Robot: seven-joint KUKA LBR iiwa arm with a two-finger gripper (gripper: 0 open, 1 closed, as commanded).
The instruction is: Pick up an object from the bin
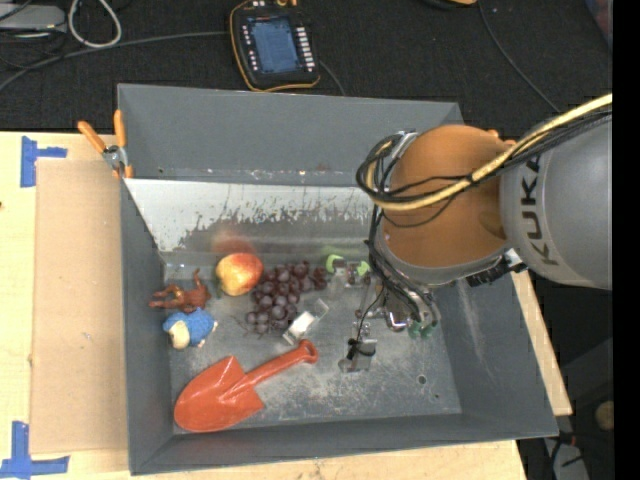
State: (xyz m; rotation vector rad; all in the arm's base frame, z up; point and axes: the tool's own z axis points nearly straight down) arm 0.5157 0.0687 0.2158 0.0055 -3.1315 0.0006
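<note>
- The claw (358,353) hangs low over bare floor in the bin (470,363), right of centre; whether it is released or clenched I cannot tell.
- Nearest to it are the red shovel (235,388), whose handle tip lies just to its left, and a small white block (302,322) (beside the grapes (280,290)).
- The handle points toward the claw, so I judge it the likeliest pick.

In bin (300,168): apple (238,272) just left of grapes (280,293) (touching, it appears); shovel (235,386) before both; figurine (182,296) left of apple.
</note>
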